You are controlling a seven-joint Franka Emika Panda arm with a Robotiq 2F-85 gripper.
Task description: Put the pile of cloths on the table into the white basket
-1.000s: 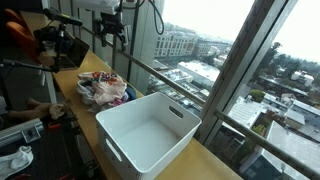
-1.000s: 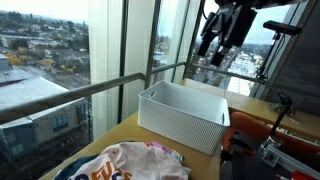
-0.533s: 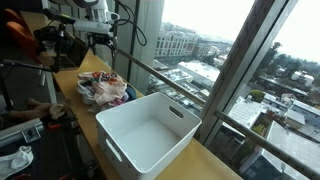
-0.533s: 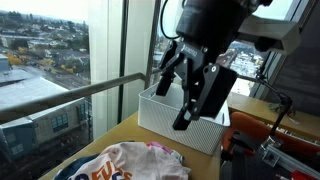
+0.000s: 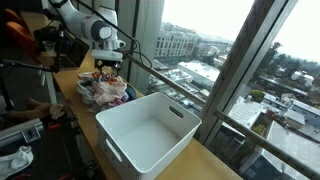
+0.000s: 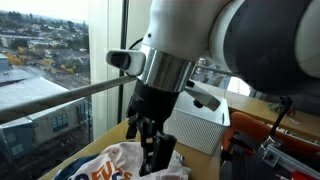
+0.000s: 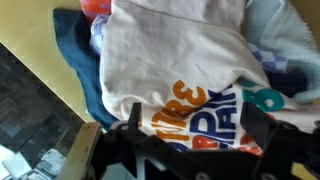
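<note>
The pile of cloths (image 5: 106, 89) lies on the wooden table, topped by a white shirt with orange and blue letters (image 7: 190, 90); it also shows in an exterior view (image 6: 125, 162). The white basket (image 5: 150, 128) stands empty beside the pile, and in an exterior view (image 6: 195, 122) behind the arm. My gripper (image 7: 195, 125) is open, its fingers spread just above the printed shirt. In both exterior views it hangs right over the pile (image 5: 108, 70) (image 6: 150, 140).
The wooden table (image 5: 95, 62) runs along a tall window with a metal railing (image 5: 190, 95). An orange (image 5: 20, 35) chair and camera gear stand at the far end. A dark blue cloth (image 7: 85, 70) lies under the shirt.
The arm has come down from high above the basket side to just over the pile of cloths. The pile and basket have not moved.
</note>
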